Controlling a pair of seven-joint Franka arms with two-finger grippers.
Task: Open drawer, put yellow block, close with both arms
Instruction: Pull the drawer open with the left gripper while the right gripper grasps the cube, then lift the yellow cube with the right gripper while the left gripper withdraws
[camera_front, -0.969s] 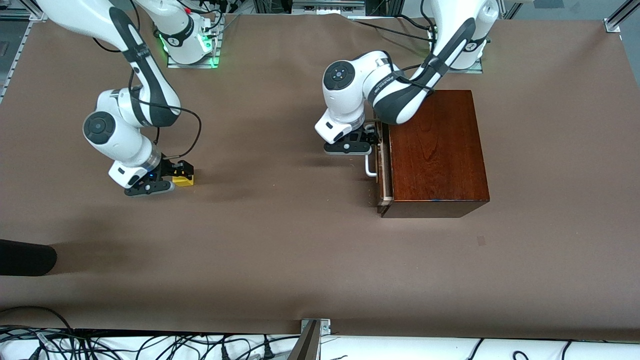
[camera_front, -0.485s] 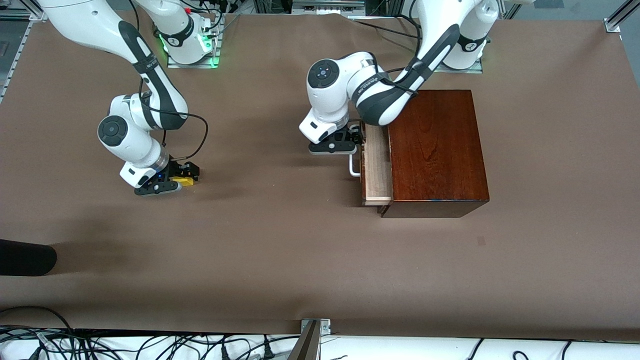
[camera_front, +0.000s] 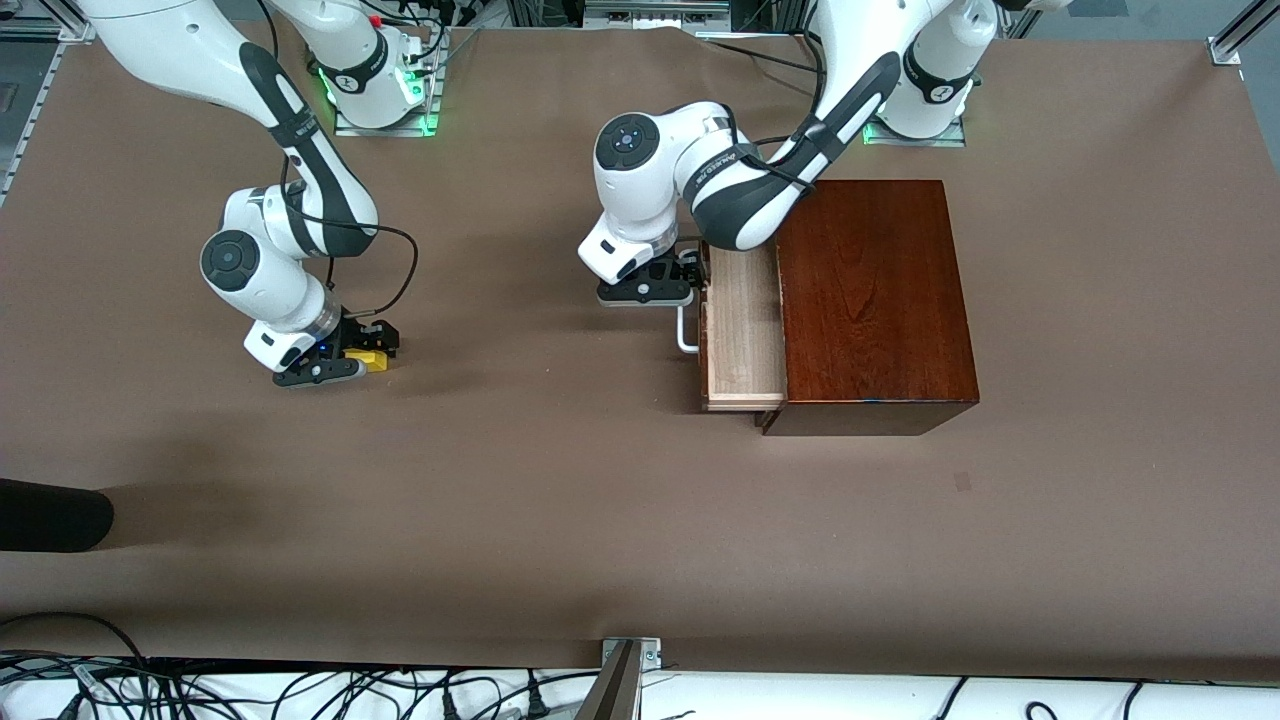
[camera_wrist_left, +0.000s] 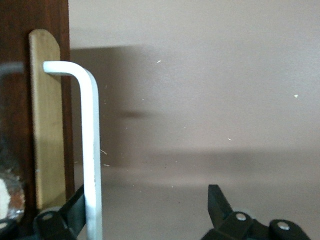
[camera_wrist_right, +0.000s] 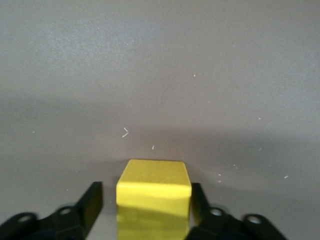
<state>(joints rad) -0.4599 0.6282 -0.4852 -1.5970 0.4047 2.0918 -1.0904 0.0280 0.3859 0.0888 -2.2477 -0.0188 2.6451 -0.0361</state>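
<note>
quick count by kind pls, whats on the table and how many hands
yellow block: 1
drawer: 1, partly pulled out of the wooden box
wooden box: 1
hands: 2, left hand at the drawer handle, right hand around the block
total: 5

My left end effector (camera_front: 668, 283) sits center frame at the drawer (camera_front: 742, 335), which juts from the box (camera_front: 872, 300); my right end effector (camera_front: 352, 357) straddles the yellow block (camera_front: 372, 358) mid-left on the tabletop (camera_front: 560, 500).

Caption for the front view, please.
Left gripper hooks the handle of the part-open drawer; right gripper straddles the yellow block.
</note>
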